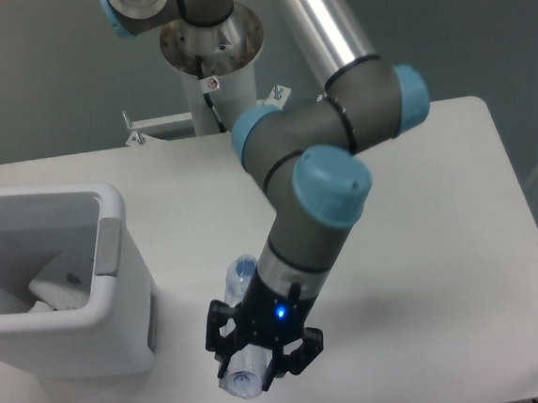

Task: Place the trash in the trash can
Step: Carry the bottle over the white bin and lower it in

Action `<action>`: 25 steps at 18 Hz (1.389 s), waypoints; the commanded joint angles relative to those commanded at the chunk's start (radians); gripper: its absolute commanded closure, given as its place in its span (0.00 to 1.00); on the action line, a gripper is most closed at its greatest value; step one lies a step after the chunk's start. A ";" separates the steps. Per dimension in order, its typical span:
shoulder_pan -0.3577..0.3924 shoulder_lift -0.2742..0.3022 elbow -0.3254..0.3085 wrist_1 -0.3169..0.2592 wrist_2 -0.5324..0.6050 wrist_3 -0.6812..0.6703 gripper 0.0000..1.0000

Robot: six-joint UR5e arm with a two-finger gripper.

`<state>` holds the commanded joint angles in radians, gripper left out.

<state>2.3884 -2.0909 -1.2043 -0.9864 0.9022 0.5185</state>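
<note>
Step in hand: I judge this to be the pick-up of the second piece of trash, the bottle point(243, 328), with my gripper point(261, 364) closed around it above the worktop point(442, 243).
Gripper: my black fingers straddle the lower part of the bottle, one on each side; they hold it. A small blue light shows on my wrist just above them.
Bottle, place: it hangs in my gripper just to the right of the trash can point(55, 286), near that bin's front right corner, not touching it as far as I can see. My wrist covers its middle.
Bottle, look: clear plastic, long and slim. One rounded end shows on the far side of my gripper and the other pokes out on the near side. Any label is hidden under my wrist.
Wrapper: a pale crumpled piece point(60, 286) sits inside the trash can, low against its right wall, so I take that half of the job as done.
Trash can: white, boxy, thick rim, grey panel on the side facing the bottle, open top.
Next move calls for: a carry leftward over the opening before letting go. The bottle is long, so I expect it to swing.
</note>
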 joint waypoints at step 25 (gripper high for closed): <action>-0.135 0.135 -0.009 0.029 -0.459 -0.087 0.94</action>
<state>2.2535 -1.9558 -1.2133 -0.9573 0.4433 0.4310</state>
